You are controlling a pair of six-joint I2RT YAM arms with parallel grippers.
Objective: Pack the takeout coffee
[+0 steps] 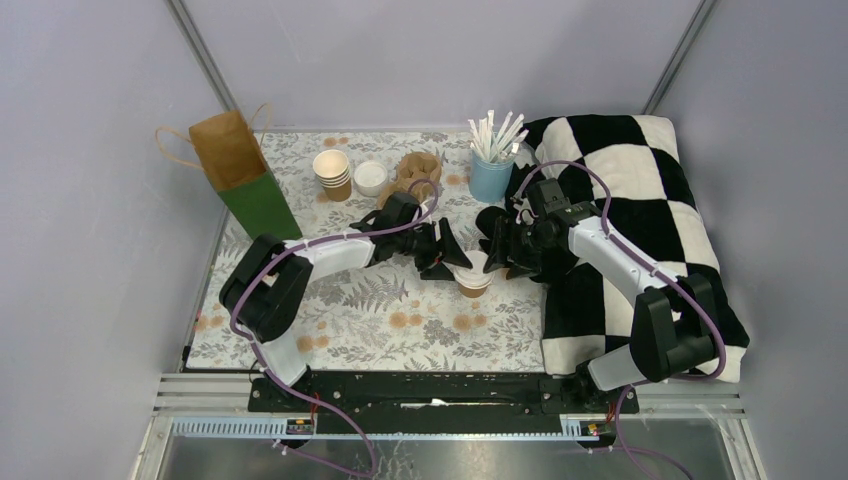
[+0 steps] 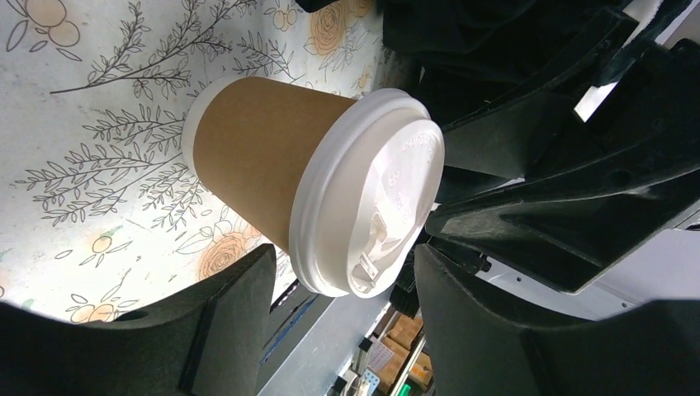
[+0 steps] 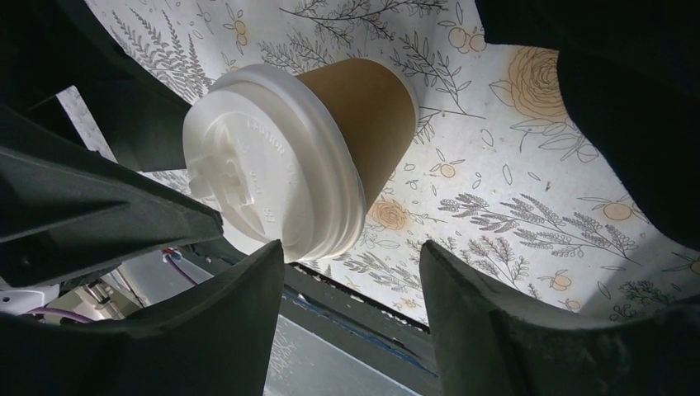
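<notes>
One takeout coffee point(image 1: 474, 279), a tan paper cup with a white lid, stands upright on the flowered tablecloth between my two grippers. My left gripper point(image 1: 447, 258) hangs just to its left and my right gripper point(image 1: 503, 255) just to its right, both above lid height. In the left wrist view the cup point(image 2: 264, 165) and its lid point(image 2: 376, 190) sit beyond the open left gripper point(image 2: 342, 280), untouched. In the right wrist view the cup point(image 3: 363, 115) and lid point(image 3: 264, 165) lie just past the open right gripper point(image 3: 351, 272), nearest its left finger point(image 3: 239, 330).
At the back stand a stack of paper cups point(image 1: 332, 172), a pile of white lids point(image 1: 370, 177), a brown pulp carrier point(image 1: 418, 172) and a blue cup of straws point(image 1: 491, 170). A brown-and-green paper bag point(image 1: 240, 170) lies back left. A checkered cloth point(image 1: 640, 220) covers the right side.
</notes>
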